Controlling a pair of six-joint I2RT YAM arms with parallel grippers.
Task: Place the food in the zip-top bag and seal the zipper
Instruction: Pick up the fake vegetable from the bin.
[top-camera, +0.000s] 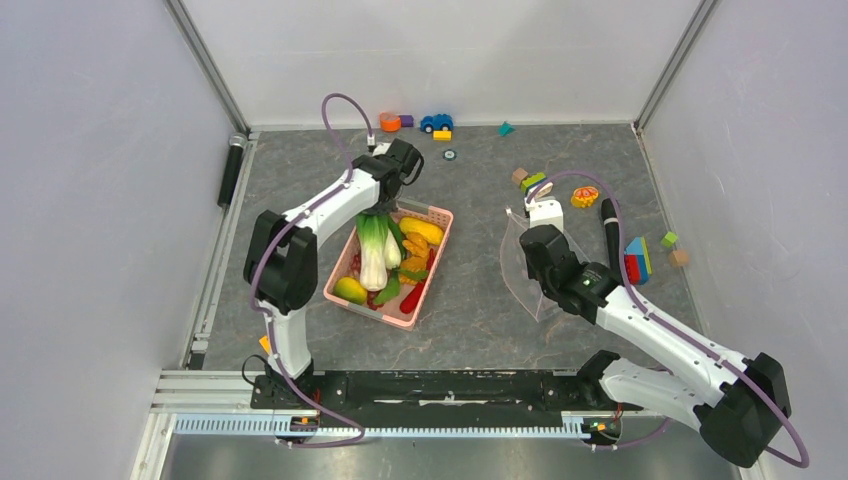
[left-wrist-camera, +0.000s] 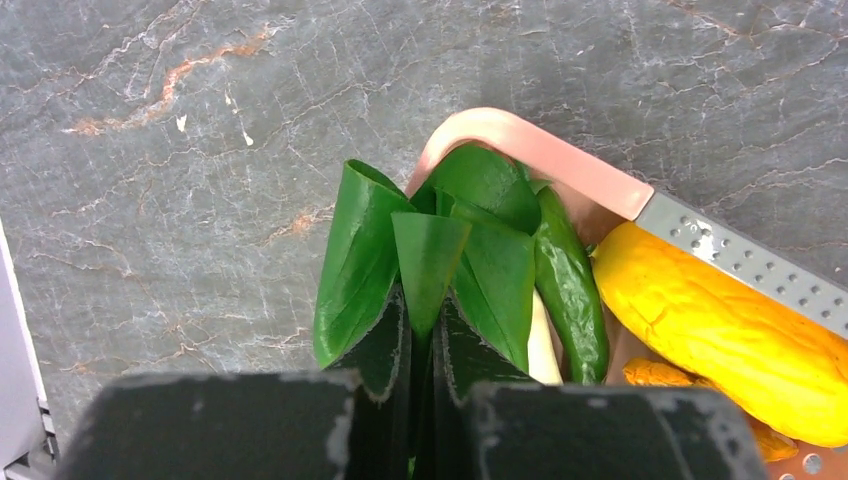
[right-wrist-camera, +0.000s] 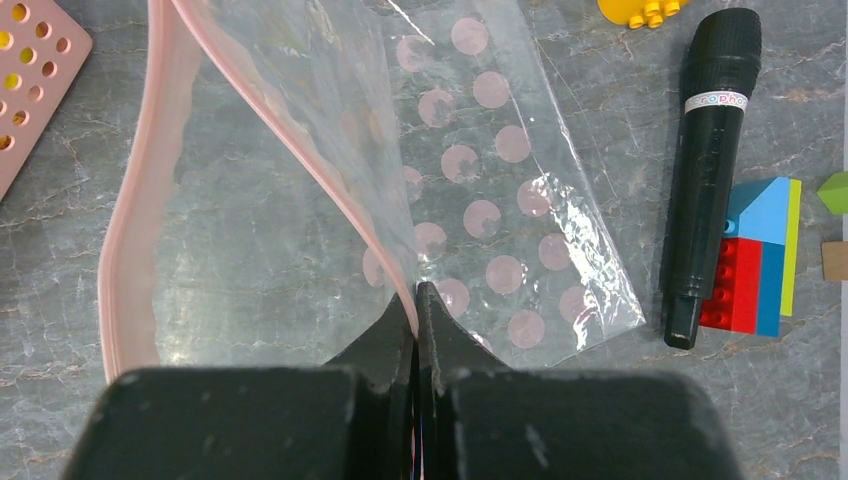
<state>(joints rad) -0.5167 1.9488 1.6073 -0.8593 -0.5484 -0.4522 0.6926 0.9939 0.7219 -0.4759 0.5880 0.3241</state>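
The zip-top bag (right-wrist-camera: 480, 200) lay right of the pink basket (top-camera: 441, 216). The right gripper (right-wrist-camera: 416, 300) was clamped tight on one lip by the zipper (right-wrist-camera: 130, 260) (thin film, could slip out). The left gripper (left-wrist-camera: 420, 335) pinched the bok choy (left-wrist-camera: 430, 250) by its leaf tips only, at the basket's far end, so it might drop. Mango (top-camera: 350, 290) and chili (top-camera: 413, 297) sat in the basket; the bag held nothing.

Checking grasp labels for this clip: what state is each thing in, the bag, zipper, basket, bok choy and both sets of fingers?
zip-top bag: empty, mouth held open.
zipper: unsealed, strips apart.
bok choy: in basket, leaves pinched.
pink basket: loaded.
left fingers: shut on bok choy.
right fingers: shut on bag edge.
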